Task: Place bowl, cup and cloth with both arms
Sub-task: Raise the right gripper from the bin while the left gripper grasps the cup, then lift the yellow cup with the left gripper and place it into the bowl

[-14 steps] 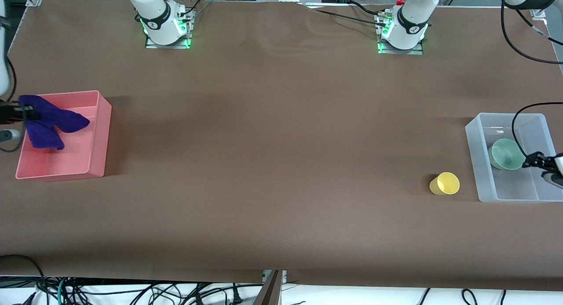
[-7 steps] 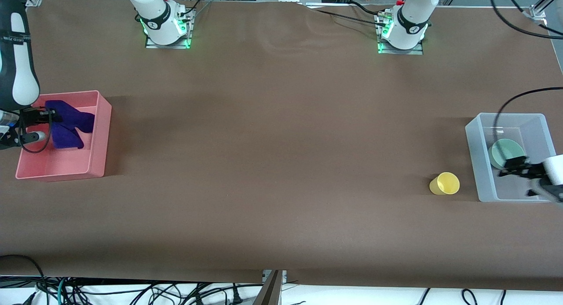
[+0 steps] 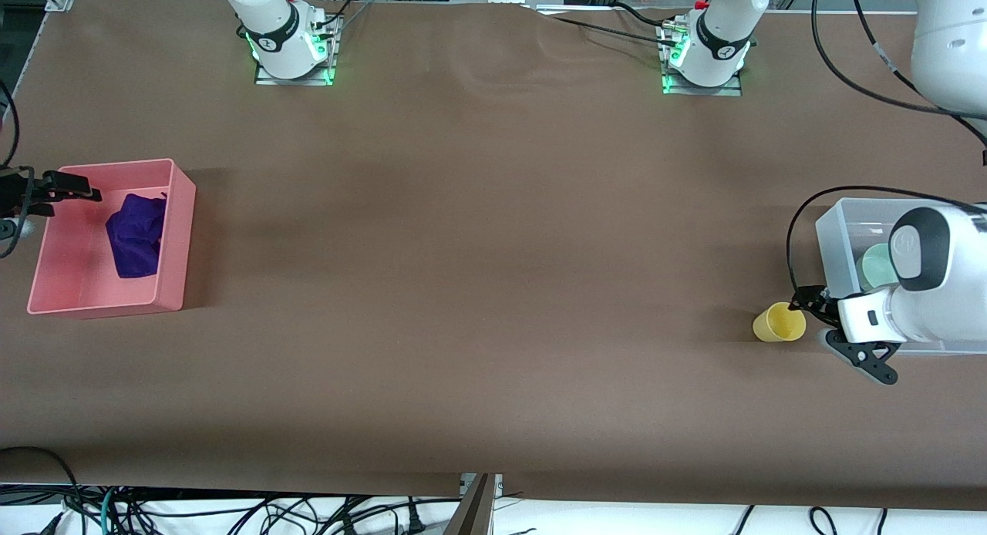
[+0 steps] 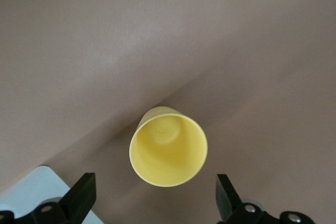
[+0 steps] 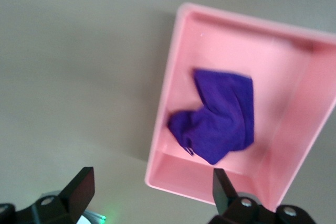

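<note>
The purple cloth has dropped from the right gripper into the pink bin; that gripper now hangs wide open and empty over the bin's rim. The mint-green bowl sits released in the clear bin, and the left gripper, fingers spread and empty, has moved over the upright yellow cup, probably next. The brown table fronts floor cables.

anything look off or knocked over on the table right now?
Nothing stands out. The cloth lies crumpled in the pink bin, the bowl sits in the clear bin, and the cup stands upright on the table beside it, under the open left gripper. Right gripper is open above the pink bin.
</note>
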`<action>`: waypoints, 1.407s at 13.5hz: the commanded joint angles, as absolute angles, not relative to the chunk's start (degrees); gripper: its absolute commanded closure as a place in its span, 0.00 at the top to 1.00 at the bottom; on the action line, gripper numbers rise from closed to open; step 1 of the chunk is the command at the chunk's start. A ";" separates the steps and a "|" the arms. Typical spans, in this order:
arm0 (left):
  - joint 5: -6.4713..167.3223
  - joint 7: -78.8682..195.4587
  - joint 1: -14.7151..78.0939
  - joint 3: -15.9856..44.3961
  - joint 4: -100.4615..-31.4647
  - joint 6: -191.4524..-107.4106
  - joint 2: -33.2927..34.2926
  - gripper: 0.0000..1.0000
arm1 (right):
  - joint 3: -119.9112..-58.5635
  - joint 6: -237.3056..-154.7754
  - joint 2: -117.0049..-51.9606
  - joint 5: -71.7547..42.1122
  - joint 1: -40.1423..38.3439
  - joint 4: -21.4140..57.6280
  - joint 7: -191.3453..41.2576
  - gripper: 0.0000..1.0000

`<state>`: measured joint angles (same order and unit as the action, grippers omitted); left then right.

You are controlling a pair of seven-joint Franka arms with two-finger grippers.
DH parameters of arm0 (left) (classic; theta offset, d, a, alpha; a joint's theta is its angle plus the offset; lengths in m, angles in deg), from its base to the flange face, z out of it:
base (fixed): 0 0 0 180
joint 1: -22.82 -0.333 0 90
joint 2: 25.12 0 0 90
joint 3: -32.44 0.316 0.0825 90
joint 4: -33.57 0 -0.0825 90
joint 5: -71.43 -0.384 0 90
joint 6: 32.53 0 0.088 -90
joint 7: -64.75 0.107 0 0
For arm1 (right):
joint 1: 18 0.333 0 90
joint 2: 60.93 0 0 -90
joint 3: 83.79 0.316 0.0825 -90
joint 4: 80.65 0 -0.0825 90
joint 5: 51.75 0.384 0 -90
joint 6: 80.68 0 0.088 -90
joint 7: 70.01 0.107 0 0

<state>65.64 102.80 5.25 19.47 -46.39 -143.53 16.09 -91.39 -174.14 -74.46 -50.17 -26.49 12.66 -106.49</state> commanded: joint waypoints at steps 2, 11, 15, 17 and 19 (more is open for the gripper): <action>62.47 102.97 4.54 19.26 -52.38 -155.37 15.92 0.91 | -82.76 -170.42 -71.31 -51.13 -26.70 9.62 -94.68 1.00; 61.76 103.85 4.10 19.26 -51.60 -155.86 17.25 0.00 | -78.08 -174.91 -65.86 -56.67 -25.73 4.51 -85.74 1.00; 62.56 105.95 3.14 19.00 -46.68 -138.49 11.28 0.00 | -78.08 -169.38 -65.50 -56.15 -25.64 4.60 -81.81 1.00; 62.29 110.70 0.67 18.82 -44.04 -131.53 7.94 0.00 | -78.16 -168.14 -65.68 -55.97 -25.64 4.60 -78.81 1.00; 61.42 115.43 -3.00 19.17 -43.86 -128.95 6.87 0.00 | -78.16 -168.31 -66.90 -55.97 -25.99 4.16 -78.98 1.00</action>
